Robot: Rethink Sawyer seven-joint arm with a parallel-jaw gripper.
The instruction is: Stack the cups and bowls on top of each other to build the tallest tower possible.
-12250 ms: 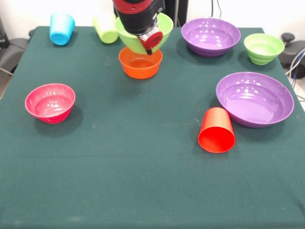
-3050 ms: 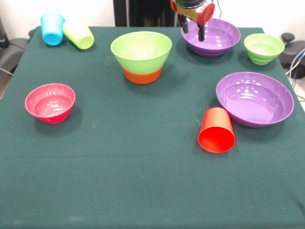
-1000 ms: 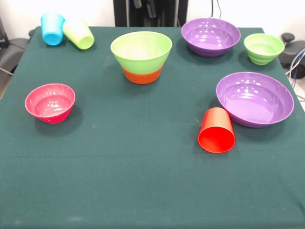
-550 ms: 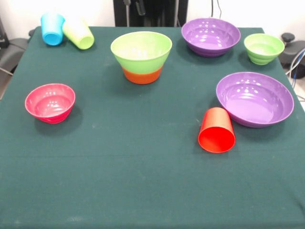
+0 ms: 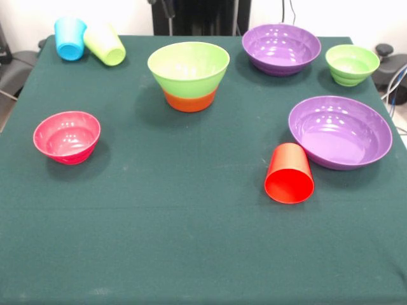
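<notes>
Nothing on the table (image 5: 191, 254) has shifted; only my arm has drawn back. My gripper (image 5: 167, 7) barely shows at twelve o'clock, fingers' state unclear. Tower (image 5: 189, 75) stands.

Only a sliver of the robot shows: a dark, black column (image 5: 200, 16) at the top edge, with a small black, blunt-ended part (image 5: 168, 7) beside it. Nothing finer can be told.
</notes>
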